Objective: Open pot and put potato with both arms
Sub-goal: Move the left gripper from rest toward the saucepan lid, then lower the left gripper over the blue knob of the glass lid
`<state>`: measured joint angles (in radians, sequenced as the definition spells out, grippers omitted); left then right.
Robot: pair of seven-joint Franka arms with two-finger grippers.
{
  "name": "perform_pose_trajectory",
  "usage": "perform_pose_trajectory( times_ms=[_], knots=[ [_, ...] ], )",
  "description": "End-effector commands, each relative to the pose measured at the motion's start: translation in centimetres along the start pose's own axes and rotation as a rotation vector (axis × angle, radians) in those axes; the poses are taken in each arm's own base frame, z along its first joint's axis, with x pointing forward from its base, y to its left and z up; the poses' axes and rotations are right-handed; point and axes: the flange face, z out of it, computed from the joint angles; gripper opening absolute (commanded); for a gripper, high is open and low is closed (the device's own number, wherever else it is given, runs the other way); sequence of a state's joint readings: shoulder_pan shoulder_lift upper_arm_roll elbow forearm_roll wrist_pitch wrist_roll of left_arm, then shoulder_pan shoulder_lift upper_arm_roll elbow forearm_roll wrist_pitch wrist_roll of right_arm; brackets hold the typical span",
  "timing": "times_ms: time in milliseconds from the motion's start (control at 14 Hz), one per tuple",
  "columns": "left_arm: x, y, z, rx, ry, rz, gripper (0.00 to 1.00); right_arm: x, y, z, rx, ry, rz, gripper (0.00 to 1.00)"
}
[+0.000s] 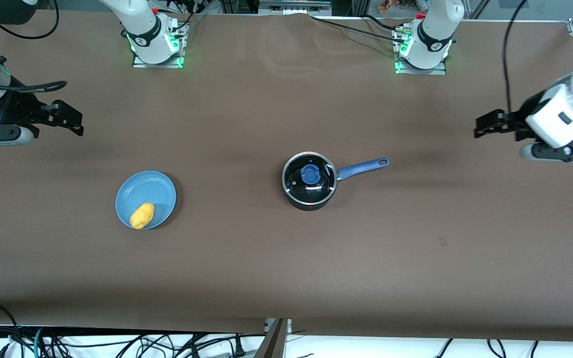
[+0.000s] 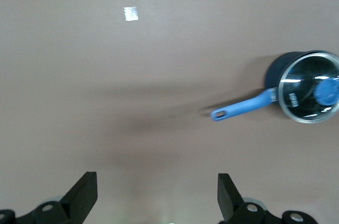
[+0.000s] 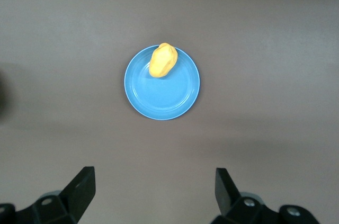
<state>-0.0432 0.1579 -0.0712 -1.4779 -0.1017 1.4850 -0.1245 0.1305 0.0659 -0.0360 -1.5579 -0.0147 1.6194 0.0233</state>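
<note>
Near the middle of the brown table (image 1: 286, 268), the pot (image 1: 310, 182) is seen standing upright with its glass lid (image 1: 309, 180) seated on the rim and the blue knob (image 1: 310, 174) at the lid's centre. Its long blue handle (image 1: 363, 168) is pointed toward the left arm's end of the table and angled slightly away from the front camera, the loop hole at its tip. The pot's long axis is thus laid roughly along the table's length. In the left wrist view the pot (image 2: 307, 86) is shown with the lid's rim catching light.

Toward the right arm's end, well apart from the pot, a flat light-blue plate (image 1: 145, 191) is set on the cloth. The potato (image 1: 142, 215) is laid on the plate near the rim closest to the front camera, its long axis tilted diagonally. In the right wrist view the potato (image 3: 162, 60) is seen at the edge of the plate (image 3: 162, 94). Only bare cloth is seen between plate and pot, and only the potato is on the plate.

The left gripper (image 1: 488, 125) is held over the table top at its own end, its fingers (image 2: 82, 195) spread wide and empty. The right gripper (image 1: 70, 119) is held over its own end, its fingers (image 3: 79, 187) likewise parted and holding nothing.
</note>
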Motion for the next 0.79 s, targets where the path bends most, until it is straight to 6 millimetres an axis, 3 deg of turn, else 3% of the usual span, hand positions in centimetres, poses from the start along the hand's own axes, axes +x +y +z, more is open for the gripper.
perform_pose_trajectory(
  times_ms=[0, 429, 714],
  knots=[
    [1.2, 5.6, 3.0, -0.029, 0.001, -0.049, 1.00, 0.3, 0.2, -0.5, 0.010, 0.007, -0.008, 1.00],
    [2.3, 20.6, 11.2, -0.062, 0.056, -0.212, 1.00, 0.3, 0.3, -0.3, 0.015, 0.001, -0.006, 1.00],
    [2.7, 26.0, 16.6, -0.049, 0.097, -0.252, 1.00, 0.3, 0.3, -0.4, 0.015, 0.003, -0.005, 1.00]
  ],
)
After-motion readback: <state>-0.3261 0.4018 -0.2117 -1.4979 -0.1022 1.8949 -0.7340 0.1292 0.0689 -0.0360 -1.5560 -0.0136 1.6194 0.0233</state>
